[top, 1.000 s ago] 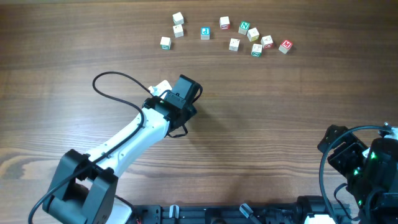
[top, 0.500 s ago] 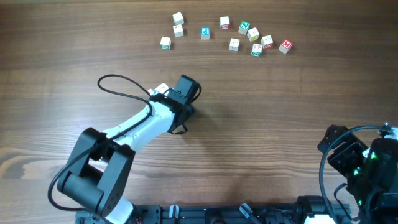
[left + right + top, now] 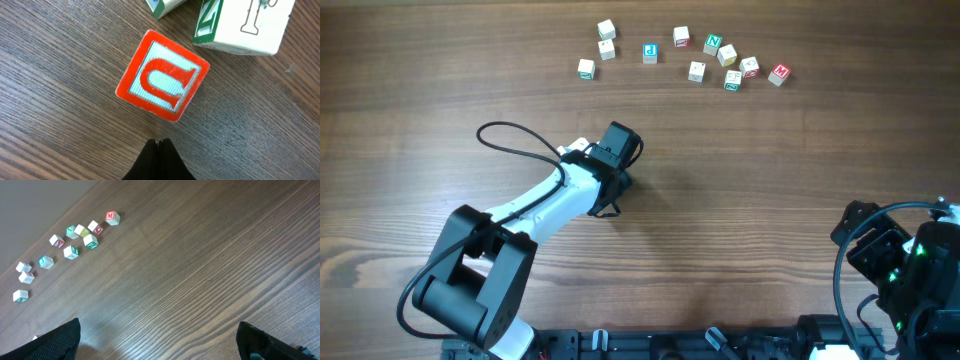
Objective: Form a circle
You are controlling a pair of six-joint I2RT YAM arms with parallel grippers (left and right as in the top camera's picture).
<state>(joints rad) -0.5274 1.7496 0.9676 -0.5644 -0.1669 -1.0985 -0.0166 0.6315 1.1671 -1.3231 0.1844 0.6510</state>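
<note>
- The left gripper (image 3: 159, 150) is clenched: in the left wrist view its two dark fingertips meet in a single point with nothing between them.
- Just ahead of those fingertips lies the cluster of three letter cubes (image 3: 200, 40); they sit bunched together and form no ring.
- The red U cube (image 3: 162, 75) is the nearest to the fingertips. It lies flat on the table (image 3: 770, 200), turned corner-on toward the gripper, with a thin strip of bare wood between its near corner and the fingertips.
- Beyond it and to the right is a pale cube with a green Z side (image 3: 245, 30), just beside the red U cube's far corner.
- A third cube with green print (image 3: 162, 5) lies straight ahead past the red one, mostly cut off by the frame edge.
- From overhead, the left arm (image 3: 545, 200) reaches out over the table, and its wrist hides the cluster.
- The scattered letter cubes (image 3: 696, 70) lie well ahead of the left gripper in a loose row.
- The right gripper (image 3: 157, 340) is released, its fingers spread wide and holding nothing; the scattered cubes lie far ahead and to its left.
</note>
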